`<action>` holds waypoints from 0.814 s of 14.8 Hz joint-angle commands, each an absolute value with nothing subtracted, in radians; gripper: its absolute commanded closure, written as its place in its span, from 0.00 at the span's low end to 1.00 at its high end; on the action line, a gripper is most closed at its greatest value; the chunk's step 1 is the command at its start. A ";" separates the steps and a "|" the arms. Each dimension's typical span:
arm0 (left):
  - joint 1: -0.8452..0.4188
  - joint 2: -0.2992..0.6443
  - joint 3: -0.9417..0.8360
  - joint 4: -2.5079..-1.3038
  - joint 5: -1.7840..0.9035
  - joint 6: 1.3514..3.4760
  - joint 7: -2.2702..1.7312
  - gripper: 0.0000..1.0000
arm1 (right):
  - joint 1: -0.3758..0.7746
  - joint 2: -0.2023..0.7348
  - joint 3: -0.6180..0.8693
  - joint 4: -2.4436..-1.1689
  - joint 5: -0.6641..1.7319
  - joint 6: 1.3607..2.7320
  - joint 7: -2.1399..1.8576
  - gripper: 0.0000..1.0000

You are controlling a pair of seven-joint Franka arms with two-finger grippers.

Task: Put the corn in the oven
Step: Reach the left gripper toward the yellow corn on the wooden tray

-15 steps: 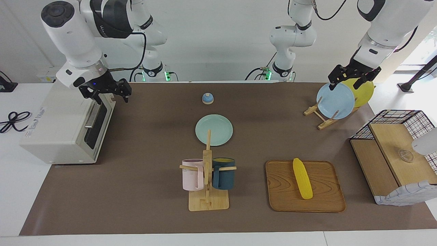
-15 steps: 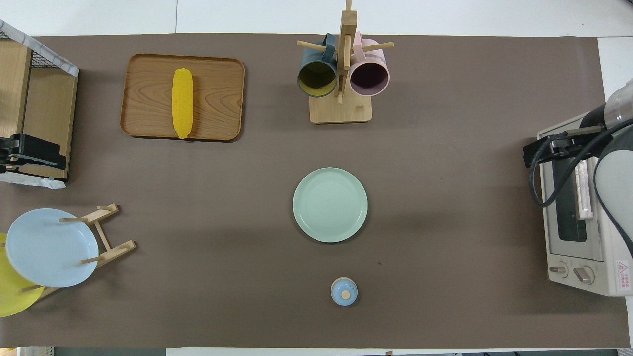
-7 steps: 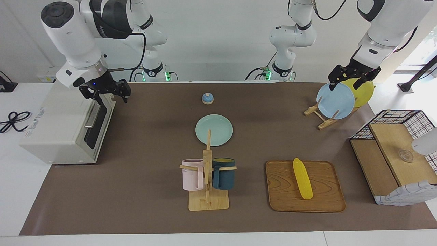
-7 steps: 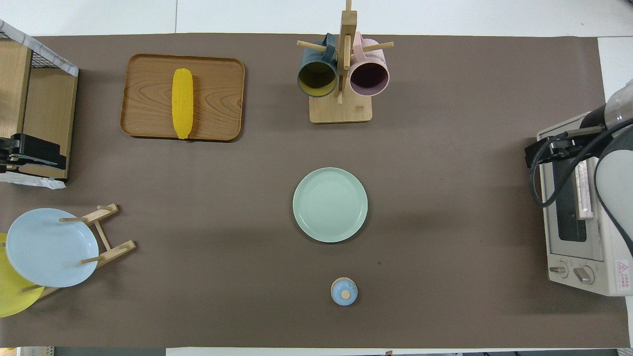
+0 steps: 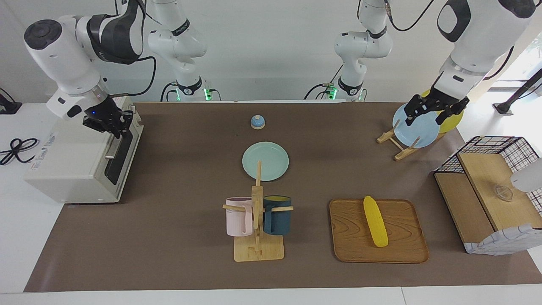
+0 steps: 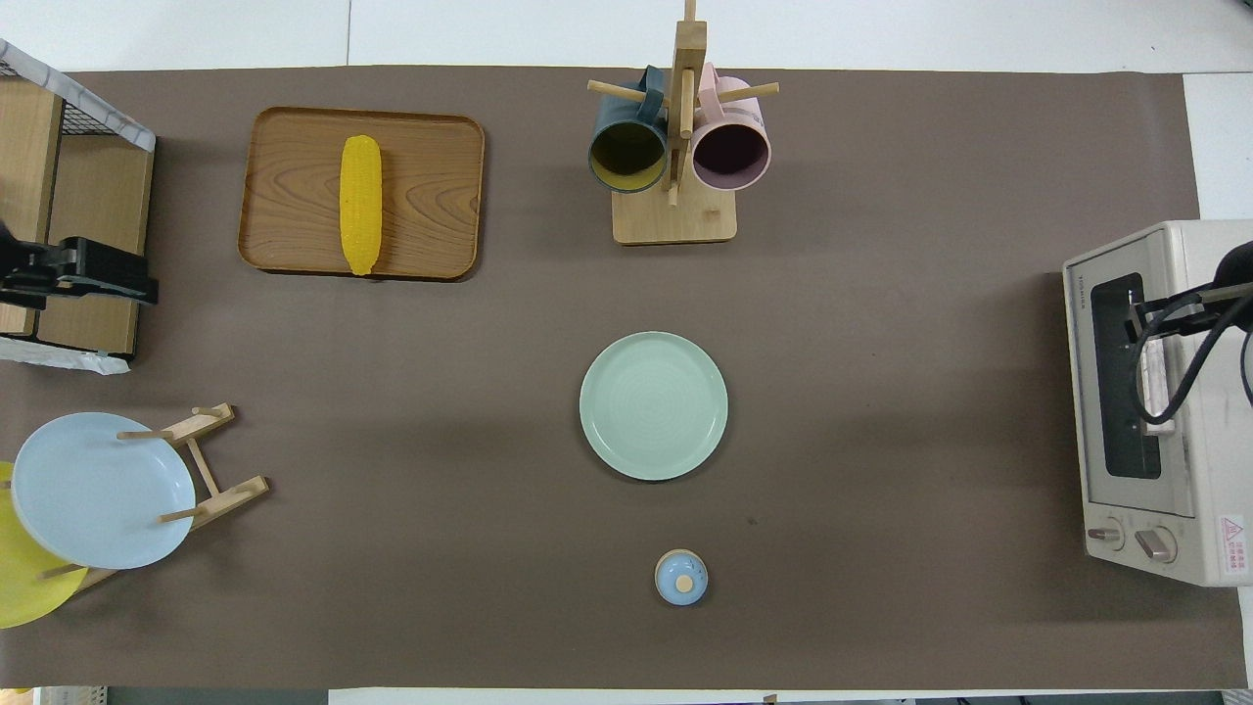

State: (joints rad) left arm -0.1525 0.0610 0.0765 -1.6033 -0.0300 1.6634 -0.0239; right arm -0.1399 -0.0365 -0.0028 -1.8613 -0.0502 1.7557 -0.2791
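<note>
The yellow corn (image 5: pixel 375 221) (image 6: pixel 359 204) lies on a wooden tray (image 5: pixel 402 250) (image 6: pixel 431 196) toward the left arm's end of the table. The off-white oven (image 5: pixel 72 165) (image 6: pixel 1209 392) stands at the right arm's end with its dark glass door closed. My right gripper (image 5: pixel 115 130) (image 6: pixel 1140 318) is at the top edge of that door, with its fingertips closing over the end of the metal handle (image 5: pixel 112 147) farther from the robots. My left gripper (image 5: pixel 432 111) (image 6: pixel 93 279) hangs open and holds nothing, near the wire-and-wood box.
A mug stand (image 5: pixel 257 224) with a pink and a dark blue mug is in the middle. Nearer the robots lie a pale green plate (image 5: pixel 265 161) and a small blue bell (image 5: pixel 257 122). A wire-and-wood basket box (image 5: pixel 491 195) stands beside the tray, with the plate rack (image 5: pixel 398 146) near it.
The right gripper has shifted onto the oven door's top edge and closed from open to nearly shut. The left gripper has dropped slightly, still open.
</note>
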 commanded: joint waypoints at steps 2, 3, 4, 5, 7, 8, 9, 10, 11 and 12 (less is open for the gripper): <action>-0.169 0.355 0.081 -1.452 -0.078 1.797 -0.026 0.00 | -0.158 -0.089 0.006 -1.959 -0.087 1.813 -0.240 1.00; -0.173 0.423 0.080 -1.407 -0.090 1.821 -0.023 0.00 | -0.161 -0.080 0.006 -1.960 -0.087 1.813 -0.194 1.00; -0.175 0.484 0.072 -1.364 -0.101 1.848 -0.023 0.00 | -0.164 -0.074 0.006 -1.970 -0.098 1.815 -0.143 1.00; -0.175 0.547 0.063 -1.321 -0.110 1.873 -0.025 0.00 | -0.164 -0.071 0.006 -1.976 -0.113 1.816 -0.115 1.00; -0.176 0.665 0.045 -1.241 -0.114 1.937 -0.025 0.00 | -0.167 -0.071 0.006 -1.986 -0.121 1.816 -0.107 1.00; -0.175 0.690 0.044 -1.238 -0.115 1.977 -0.025 0.00 | -0.172 -0.072 0.006 -1.990 -0.121 1.816 -0.107 1.00; -0.169 0.696 0.041 -1.244 -0.121 2.014 -0.023 0.00 | -0.178 -0.071 0.006 -1.991 -0.121 1.816 -0.106 1.00; -0.175 0.701 0.041 -1.265 -0.127 2.051 -0.023 0.00 | -0.179 -0.071 0.006 -2.000 -0.123 1.821 -0.104 1.00; -0.176 0.703 0.041 -1.293 -0.132 2.100 -0.025 0.00 | -0.178 -0.071 0.006 -2.003 -0.138 1.830 -0.104 1.00; -0.181 0.709 0.041 -1.304 -0.135 2.129 -0.023 0.00 | -0.178 -0.071 0.006 -2.009 -0.165 1.836 -0.106 1.00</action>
